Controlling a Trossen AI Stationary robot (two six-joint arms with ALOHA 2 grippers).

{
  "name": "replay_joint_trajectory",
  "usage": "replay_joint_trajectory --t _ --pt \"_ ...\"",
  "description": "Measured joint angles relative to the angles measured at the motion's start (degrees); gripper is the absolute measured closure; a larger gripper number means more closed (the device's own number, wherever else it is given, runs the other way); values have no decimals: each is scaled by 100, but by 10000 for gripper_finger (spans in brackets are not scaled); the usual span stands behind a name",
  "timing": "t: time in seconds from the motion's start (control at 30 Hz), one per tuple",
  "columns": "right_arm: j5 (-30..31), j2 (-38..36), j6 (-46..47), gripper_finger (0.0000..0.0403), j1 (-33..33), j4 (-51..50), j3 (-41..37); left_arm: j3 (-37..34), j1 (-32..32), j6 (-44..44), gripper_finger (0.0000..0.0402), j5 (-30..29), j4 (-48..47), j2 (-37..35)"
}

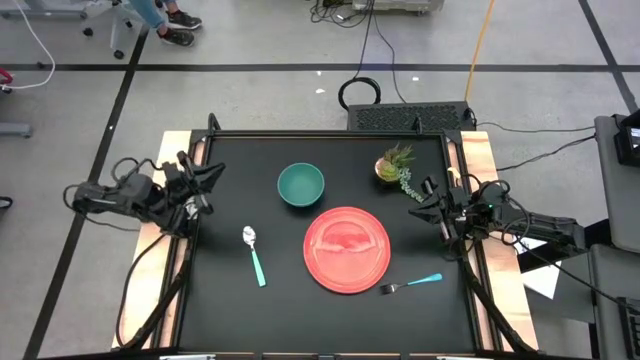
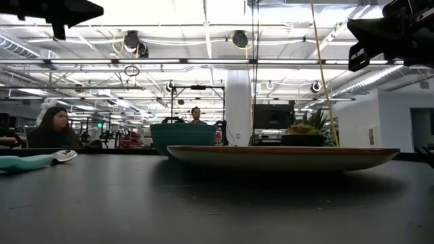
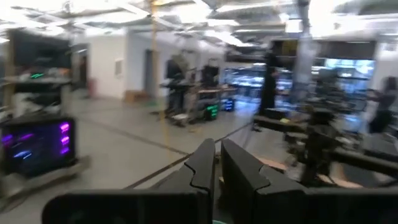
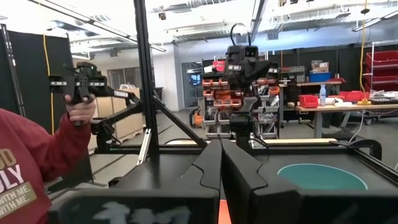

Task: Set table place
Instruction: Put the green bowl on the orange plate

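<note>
On the black table (image 1: 230,300) lie a round red plate (image 1: 346,249), a teal bowl (image 1: 300,185) behind it, a spoon (image 1: 254,255) with a teal handle left of the plate, and a fork (image 1: 412,284) with a teal handle at the plate's near right. My left gripper (image 1: 212,178) hangs shut over the table's left edge, holding nothing; its fingers (image 3: 205,168) point level across the room. My right gripper (image 1: 427,203) is shut and empty over the right edge, pointing level toward the bowl (image 4: 320,177).
A small potted plant (image 1: 397,165) stands at the far right of the table. A person in a red sleeve (image 4: 25,162) holds a handle device beyond the table's near side. Bare tabletop lies along the near edge and the far left.
</note>
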Motion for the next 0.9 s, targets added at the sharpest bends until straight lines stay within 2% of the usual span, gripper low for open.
replay_joint_trajectory --t 0.13,0.3,0.6,0.9 --pt "0 0 2 403 -1 3 0 553 324 -204 371 -243 -511 695" --pt "0 0 2 403 0 4 0 1269 908 -536 371 -69 -1020 1595" --pt "0 0 2 403 0 -12 0 2360 2235 -1209 371 1492 -2137 3016" --pt "0 0 2 403 -1 -151 0 2823 3408 -1059 371 3073 -2563 4300"
